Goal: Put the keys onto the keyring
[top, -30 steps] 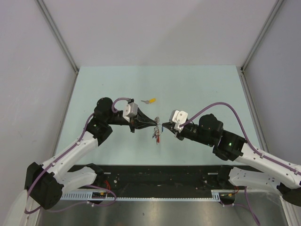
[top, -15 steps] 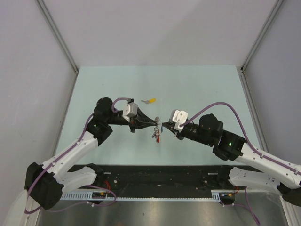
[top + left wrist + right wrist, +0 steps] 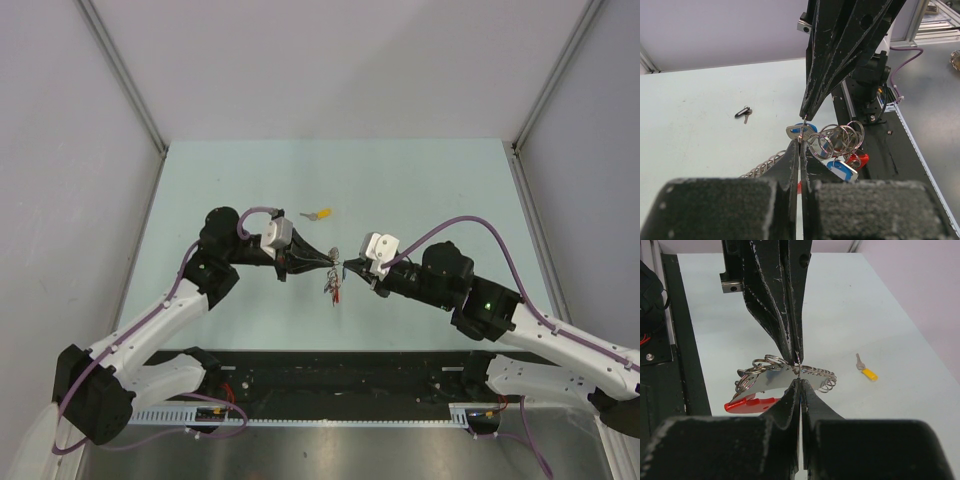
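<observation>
In the top view my left gripper (image 3: 333, 262) and right gripper (image 3: 346, 267) meet tip to tip above the table, both shut. A thin silver keyring (image 3: 801, 129) stands pinched between the two tips, and it also shows in the right wrist view (image 3: 798, 365). A blue-capped key (image 3: 803, 131) sits on the ring at my left fingertips. Several more rings, another blue cap (image 3: 842, 169) and a red piece (image 3: 860, 160) hang below. The chain (image 3: 819, 373) and red strap (image 3: 747, 404) dangle under the tips. A yellow-capped key (image 3: 320, 214) lies apart on the table.
The hanging bunch (image 3: 333, 284) droops well above the pale green table (image 3: 430, 190). A small dark ring with a tiny silver key (image 3: 743, 113) lies on the table far off. The black rail (image 3: 330, 365) runs along the near edge.
</observation>
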`<action>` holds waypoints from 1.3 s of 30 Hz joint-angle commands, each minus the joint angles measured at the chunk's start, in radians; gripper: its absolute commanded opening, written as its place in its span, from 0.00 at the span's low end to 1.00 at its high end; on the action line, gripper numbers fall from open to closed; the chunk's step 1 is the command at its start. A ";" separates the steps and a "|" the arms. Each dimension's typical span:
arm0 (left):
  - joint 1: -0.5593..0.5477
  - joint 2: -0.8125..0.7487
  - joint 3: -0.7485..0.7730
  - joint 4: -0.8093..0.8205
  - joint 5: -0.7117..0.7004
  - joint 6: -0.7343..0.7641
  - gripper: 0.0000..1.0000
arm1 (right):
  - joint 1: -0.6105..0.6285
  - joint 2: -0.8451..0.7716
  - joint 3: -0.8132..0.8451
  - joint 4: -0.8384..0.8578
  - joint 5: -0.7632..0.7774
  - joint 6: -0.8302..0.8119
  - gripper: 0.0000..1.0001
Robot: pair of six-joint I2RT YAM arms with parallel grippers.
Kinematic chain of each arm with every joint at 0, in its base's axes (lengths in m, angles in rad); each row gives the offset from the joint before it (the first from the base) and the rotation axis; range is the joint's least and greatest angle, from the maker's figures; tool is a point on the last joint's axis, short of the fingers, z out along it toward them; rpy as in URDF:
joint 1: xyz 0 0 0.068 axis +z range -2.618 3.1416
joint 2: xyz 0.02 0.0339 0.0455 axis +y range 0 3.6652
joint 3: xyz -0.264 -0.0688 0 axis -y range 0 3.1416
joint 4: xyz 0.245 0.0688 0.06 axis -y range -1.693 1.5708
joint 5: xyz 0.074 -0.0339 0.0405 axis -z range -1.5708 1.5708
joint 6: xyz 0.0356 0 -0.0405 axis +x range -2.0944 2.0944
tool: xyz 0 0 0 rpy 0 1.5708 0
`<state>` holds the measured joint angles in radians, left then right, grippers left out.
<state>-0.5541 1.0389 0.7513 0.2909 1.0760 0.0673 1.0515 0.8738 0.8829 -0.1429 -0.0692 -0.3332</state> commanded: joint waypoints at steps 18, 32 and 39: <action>-0.040 0.010 0.008 0.106 0.133 -0.060 0.00 | -0.082 -0.001 0.034 0.082 -0.181 0.059 0.00; -0.049 0.018 0.006 0.117 0.082 -0.085 0.00 | -0.065 -0.012 0.034 0.091 -0.175 0.043 0.00; -0.055 0.004 0.006 0.114 0.036 -0.092 0.00 | 0.002 -0.001 0.033 0.092 -0.058 0.017 0.00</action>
<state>-0.5877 1.0603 0.7479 0.3569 1.1282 0.0071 1.0153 0.8677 0.8829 -0.1314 -0.1944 -0.2935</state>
